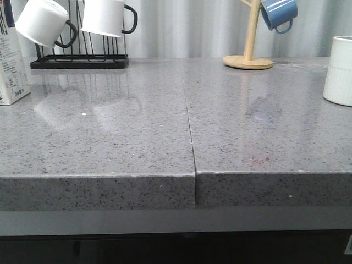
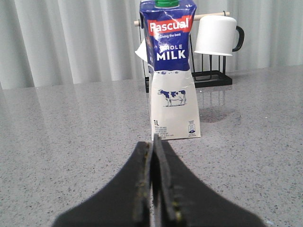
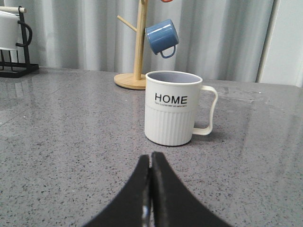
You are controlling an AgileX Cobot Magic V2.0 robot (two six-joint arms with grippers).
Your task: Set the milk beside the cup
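Note:
The milk carton [image 2: 171, 71], white with a dark blue top reading "WHOLE MILK" and a cow picture, stands upright on the grey counter; the front view shows only its edge [image 1: 11, 66] at the far left. The white ribbed "HOME" cup [image 3: 173, 108] stands upright with its handle to one side; the front view shows it [image 1: 339, 70] at the far right edge. My left gripper [image 2: 153, 142] is shut and empty, a short way in front of the carton. My right gripper [image 3: 151, 158] is shut and empty, in front of the cup. Neither gripper shows in the front view.
A black rack [image 1: 80, 60] with white black-handled mugs [image 1: 44, 22] stands at the back left, behind the carton. A wooden mug tree [image 1: 248, 58] with a blue mug [image 1: 279, 14] stands at the back right. A seam [image 1: 190, 126] splits the counter. Its front edge [image 1: 165, 176] is near.

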